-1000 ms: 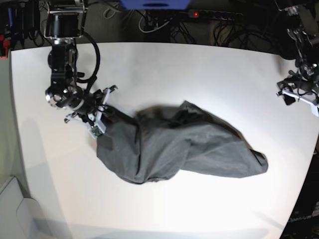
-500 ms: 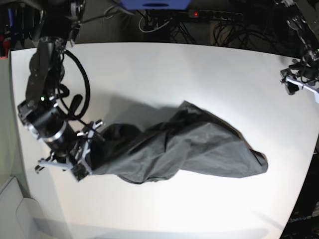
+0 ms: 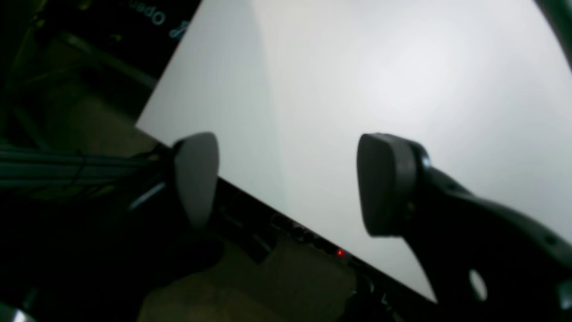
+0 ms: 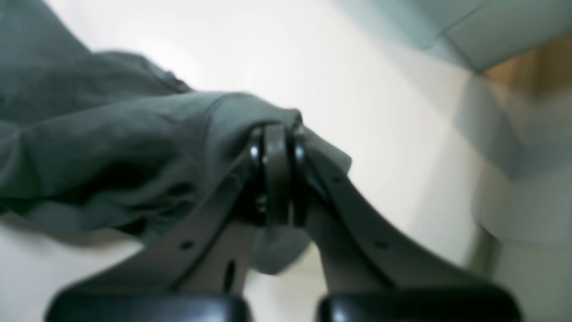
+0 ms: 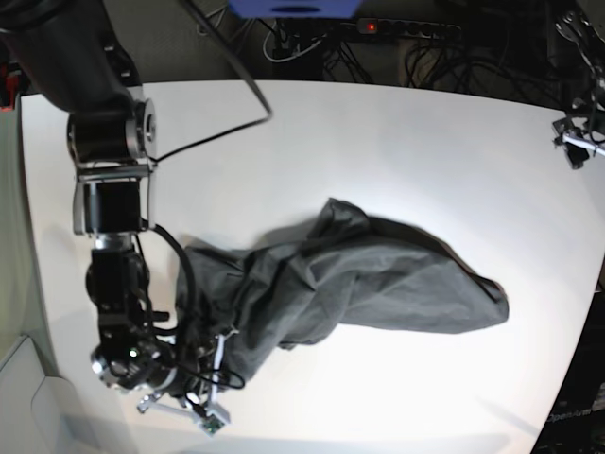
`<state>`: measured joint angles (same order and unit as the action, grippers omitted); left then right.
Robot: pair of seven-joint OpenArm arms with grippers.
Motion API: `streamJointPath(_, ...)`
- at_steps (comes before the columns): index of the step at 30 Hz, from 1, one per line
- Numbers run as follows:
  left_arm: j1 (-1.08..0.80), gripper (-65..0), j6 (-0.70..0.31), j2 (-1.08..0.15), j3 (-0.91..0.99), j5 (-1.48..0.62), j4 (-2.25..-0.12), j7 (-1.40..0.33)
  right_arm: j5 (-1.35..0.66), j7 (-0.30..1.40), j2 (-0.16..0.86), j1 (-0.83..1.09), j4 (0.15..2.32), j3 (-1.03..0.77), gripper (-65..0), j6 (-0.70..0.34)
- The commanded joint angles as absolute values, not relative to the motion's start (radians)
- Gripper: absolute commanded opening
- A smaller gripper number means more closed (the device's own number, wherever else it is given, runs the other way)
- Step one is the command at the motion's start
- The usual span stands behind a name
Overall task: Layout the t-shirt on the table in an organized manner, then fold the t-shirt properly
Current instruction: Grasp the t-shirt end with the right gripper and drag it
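t-shirt (image 5: 350,284) on table (image 5: 378,132), mid-table, bunched toward its left

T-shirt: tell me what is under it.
The t-shirt lies crumpled on the white table; bare tabletop shows all around it. The right gripper has its jaws shut on one edge, lifting it. Anything beneath the heap is covered by cloth.

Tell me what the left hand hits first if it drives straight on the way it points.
Most likely the bare table: the open left hand points down at its white top near the edge, nothing between the fingers. Depth is unclear.
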<state>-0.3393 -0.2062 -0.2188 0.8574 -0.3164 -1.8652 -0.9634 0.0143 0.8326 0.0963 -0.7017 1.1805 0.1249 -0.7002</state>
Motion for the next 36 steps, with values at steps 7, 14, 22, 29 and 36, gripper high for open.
streamJointPath(7, -0.354, -17.7, -0.205, -0.236, 0.86, -0.321, -1.879, -0.941, 0.007, 0.76, 0.097, -0.806, 0.997, 0.239, -41.0, -0.698)
streamJointPath(14, -0.346, -17.7, -0.205, -0.232, 0.852, -0.326, -1.882, -0.941, 0.007, 0.768, 0.13, -0.717, 1.196, 0.202, -21.5, -0.698)
streamJointPath(22, -0.318, -17.7, -0.205, -0.228, 0.851, -0.328, -1.876, -0.941, 0.007, 0.765, 0.127, -0.456, 1.472, 0.116, -19.5, -0.698)
streamJointPath(29, -0.312, -17.7, -0.205, -0.228, 0.851, -0.328, -1.877, -0.943, 0.007, 0.759, 0.085, -0.404, 1.434, 0.111, -19.5, -0.698)
streamJointPath(36, -0.32, -17.7, -0.205, -0.228, 0.857, -0.328, -1.883, -0.943, 0.007, 0.711, 0.073, -0.483, 1.237, 0.11, -19.8, -0.698)
